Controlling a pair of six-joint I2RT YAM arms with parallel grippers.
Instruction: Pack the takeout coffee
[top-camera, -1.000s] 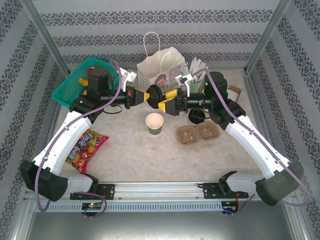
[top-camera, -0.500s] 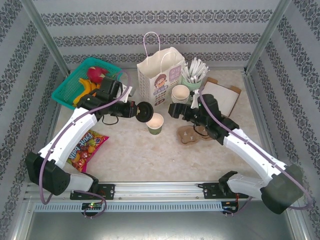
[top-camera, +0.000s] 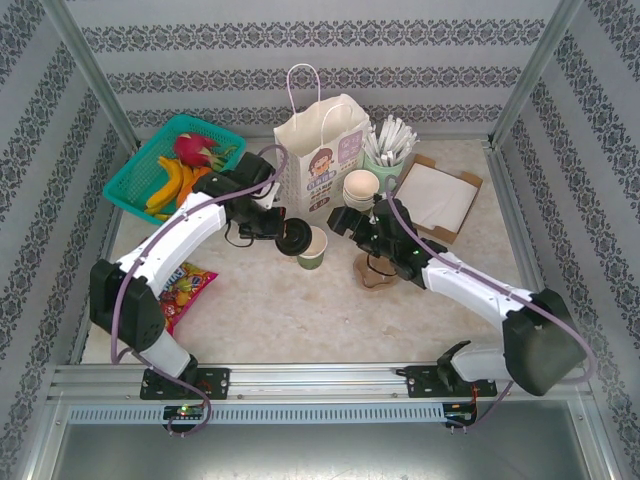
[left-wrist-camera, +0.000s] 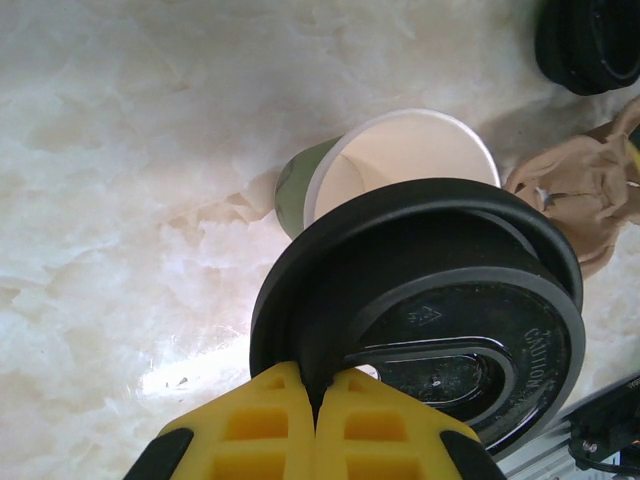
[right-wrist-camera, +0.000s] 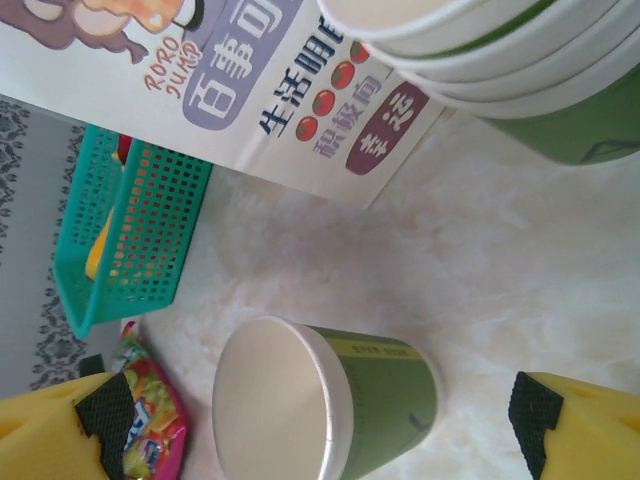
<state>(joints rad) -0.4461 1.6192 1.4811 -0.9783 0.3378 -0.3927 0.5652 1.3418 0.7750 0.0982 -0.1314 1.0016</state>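
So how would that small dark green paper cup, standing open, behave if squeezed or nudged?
The small dark green paper cup looks empty, so probably very light: a nudge may slide or tip it. With the round black plastic lid off its rim, the thin wall would likely dent under a firm squeeze.
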